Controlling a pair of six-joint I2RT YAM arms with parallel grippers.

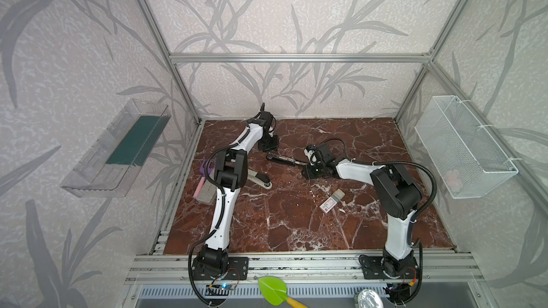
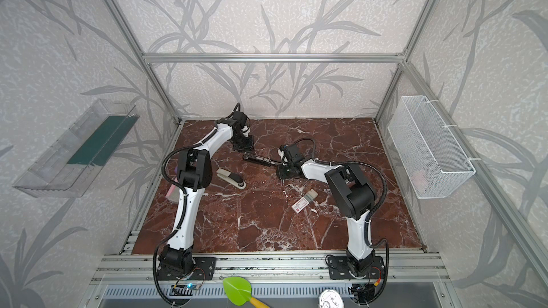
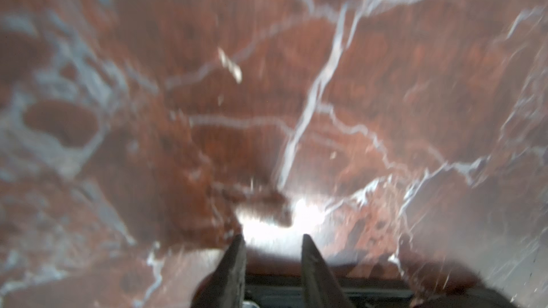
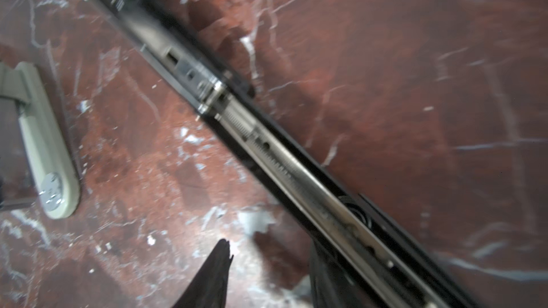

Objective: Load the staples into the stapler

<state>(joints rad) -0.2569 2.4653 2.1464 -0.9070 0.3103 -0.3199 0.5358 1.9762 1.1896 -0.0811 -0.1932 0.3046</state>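
- The left pincer [image 1: 267, 147] [image 3: 272, 240] is pointing down at the table [image 1: 296, 226]. Its jaws are standing partly apart with a clear gap, and nothing is sitting between them.
- Its wrist view is coming out blurred, showing only marble beyond the fingertips.
- The black stapler [image 1: 281, 158] [image 4: 267, 149] is lying folded open and flat. It is stretching from just beside the left pincer across to the right pincer [image 1: 307, 170] [image 4: 268, 245]. Whether the left pincer is touching it cannot be told.
- The right pincer is sitting low at the stapler's other end, with its jaws partly open.
- In its wrist view the metal rail is running across one finger [image 4: 323, 280], while the other finger [image 4: 218, 265] is standing clear of it. Bare table is showing in the gap, so nothing is being clamped.
- The staples [image 1: 332, 201] [image 2: 304, 201] are lying flat on the table, well apart from the right pincer, on the side toward that arm's base. They are farther again from the left pincer.
- The grey tray is sticking partly out of the white box at the end nearer the right pincer.
- A beige stapler [image 1: 261, 180] [image 4: 47, 155] is lying well apart from both pincers, on the left arm's side. In the top left view that arm is partly hiding it.
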